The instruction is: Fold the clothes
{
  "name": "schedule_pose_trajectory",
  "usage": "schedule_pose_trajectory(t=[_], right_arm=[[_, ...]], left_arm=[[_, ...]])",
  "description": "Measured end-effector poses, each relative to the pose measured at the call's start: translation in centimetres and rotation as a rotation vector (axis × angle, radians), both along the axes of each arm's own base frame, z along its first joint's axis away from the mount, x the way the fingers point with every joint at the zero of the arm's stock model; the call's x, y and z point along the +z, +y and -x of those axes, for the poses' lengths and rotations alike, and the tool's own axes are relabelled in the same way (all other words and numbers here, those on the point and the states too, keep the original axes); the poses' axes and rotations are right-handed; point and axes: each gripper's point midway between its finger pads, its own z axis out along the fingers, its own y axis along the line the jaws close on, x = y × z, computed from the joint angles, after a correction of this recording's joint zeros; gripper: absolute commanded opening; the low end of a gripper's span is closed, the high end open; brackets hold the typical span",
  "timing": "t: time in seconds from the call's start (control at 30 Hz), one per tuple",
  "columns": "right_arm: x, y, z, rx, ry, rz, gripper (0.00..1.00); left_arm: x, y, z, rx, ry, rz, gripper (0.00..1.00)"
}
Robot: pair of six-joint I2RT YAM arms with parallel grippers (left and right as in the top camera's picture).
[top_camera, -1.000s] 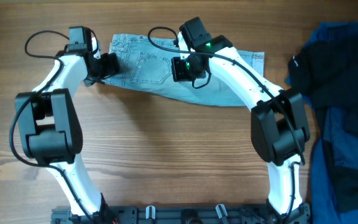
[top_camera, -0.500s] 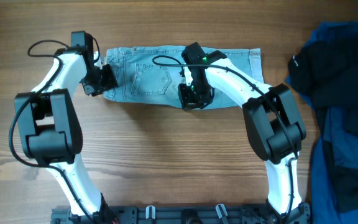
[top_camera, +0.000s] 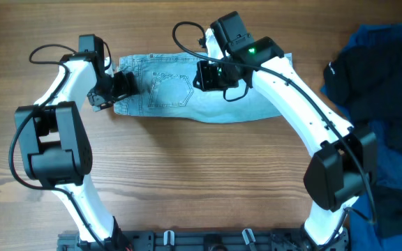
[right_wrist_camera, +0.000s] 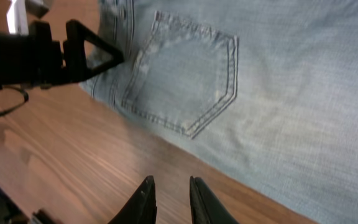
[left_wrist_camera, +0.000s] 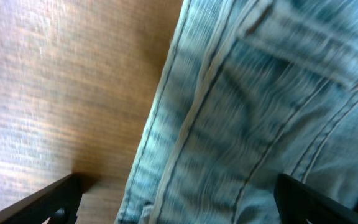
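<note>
Now | shorts (top_camera: 159,104) flat — open table (top_camera: 201,174) along near edge | left jaws spread | right jaws barely parted

Wooden table (top_camera: 187,178): denim shorts (top_camera: 176,104) flat; black garment (top_camera: 347,77), dark-blue fabric (top_camera: 389,164) at right.

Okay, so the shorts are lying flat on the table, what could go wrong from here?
1. The left fingers stand wide open over the waistband end of the denim shorts. Pulling away low could drag that edge and ruffle the cloth.
2. The shorts' lower edge bows unevenly, so the next fold may come out crooked.
3. The right arm's elbow sits beside the dark clothes pile and could snag it on a swing.
</note>
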Motion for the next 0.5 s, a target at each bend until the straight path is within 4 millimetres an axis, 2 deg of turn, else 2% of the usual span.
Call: schedule_pose_trajectory(t=[0.07,0.17,0.37,0.5], right_arm=[[-1.2,0.0,-0.4,-0.017,0.012,0.011,0.19],[-3.9,0.1,-0.6,-0.047,0.072,0.034,0.18],[-10.8,-0.3,-0.2,-0.109,0.229,0.105,0.14],[-14.0,-0.3,0.3,-0.118,0.301,0.119,0.13]], left_arm=[[0.0,0.0,-0.3,0.0,-0.011,0.001,1.0],[0.1,-0.5,-0.4,-0.004,-0.02,0.028,1.0],[0.4,-1.5,-0.6,-0.014,-0.028,0.088,0.99],[0.4,-1.6,-0.4,-0.016,-0.021,0.094,0.93]])
